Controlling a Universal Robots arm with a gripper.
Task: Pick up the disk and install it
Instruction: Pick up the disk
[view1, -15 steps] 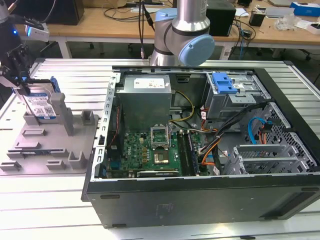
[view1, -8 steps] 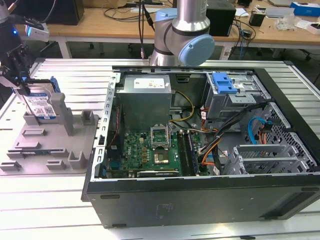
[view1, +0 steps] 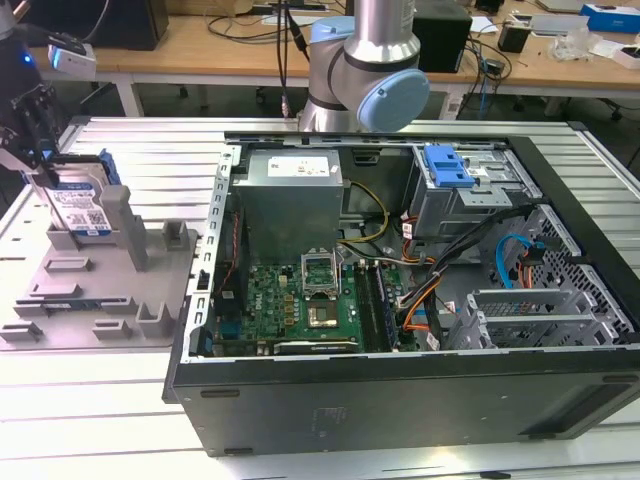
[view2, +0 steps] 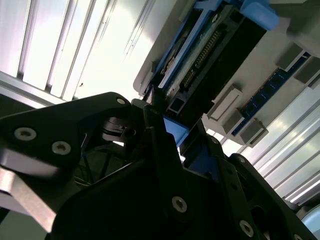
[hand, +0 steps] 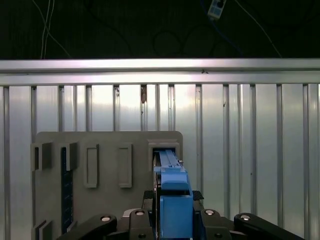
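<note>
1. Where it stands on edge in a slot at the exterior view's left, the disk (view1: 82, 208) shows a silver metal face with a white-and-blue label and a bright blue plastic frame along its edges.
2. Its lower edge sits in a gray holder (view1: 105, 290), a flat plate with several upright blocks and slots.
3. The gripper (hand: 174, 196) is at the top of the disk. In the first wrist view its black fingers (hand: 199, 196) are drawn in narrow, one against each side of the blue frame.
4. The holder lies on a ribbed metal table (view1: 130, 150).
5. Well apart from the disk, toward the exterior view's right, an open computer case (view1: 400, 400) lies on its side on the same table. Inside it are a green motherboard (view1: 310, 300), a gray power supply (view1: 292, 195), a blue drive bracket (view1: 447, 165) and loose cables (view1: 440, 280).
6. The arm's silver and pale-blue body (view1: 365, 60) rises behind the case.
7. Beyond it, wooden benches (view1: 200, 45) carry wires and equipment.
</note>
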